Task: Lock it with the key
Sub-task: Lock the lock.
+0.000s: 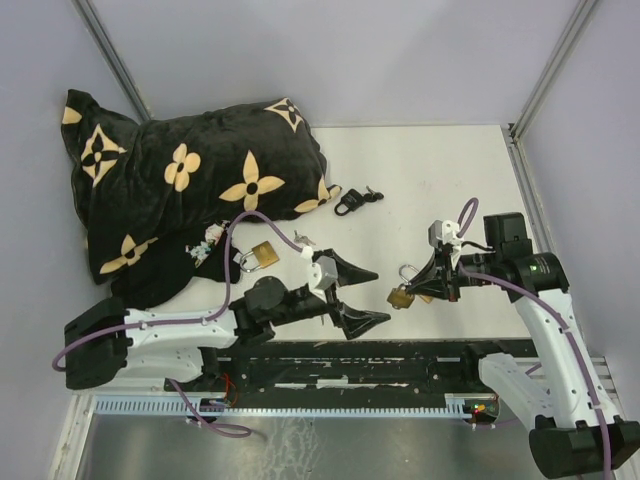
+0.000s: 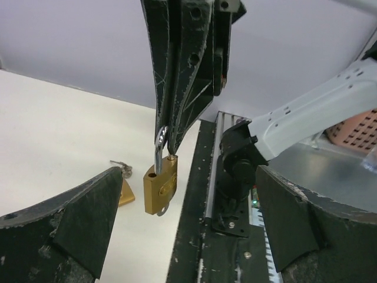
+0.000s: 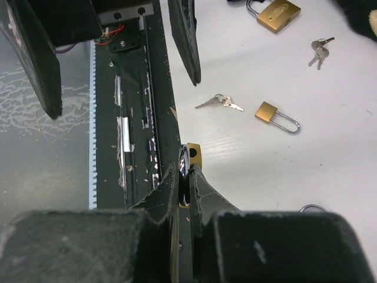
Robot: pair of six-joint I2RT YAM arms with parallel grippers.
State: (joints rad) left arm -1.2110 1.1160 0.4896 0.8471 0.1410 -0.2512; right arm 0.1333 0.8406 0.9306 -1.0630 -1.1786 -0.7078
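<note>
My right gripper (image 1: 413,290) is shut on the shackle of a brass padlock (image 1: 401,297) and holds it well above the table. In the right wrist view the shackle sits pinched between the fingertips (image 3: 187,162). In the left wrist view the padlock (image 2: 160,188) hangs from the right fingers (image 2: 177,112); one shackle hole stands empty, and a small grey piece shows under its body. My left gripper (image 1: 380,294) is open and empty, its jaws wide apart facing the hanging padlock. A bunch of keys (image 3: 220,103) lies on the table beyond it.
A small brass padlock (image 3: 277,117) lies near those keys. A larger brass padlock (image 1: 262,255) and more keys (image 1: 303,240) lie by the black flowered pillow (image 1: 180,190). A black padlock (image 1: 348,203) lies further back. The black rail (image 1: 400,360) runs along the near edge.
</note>
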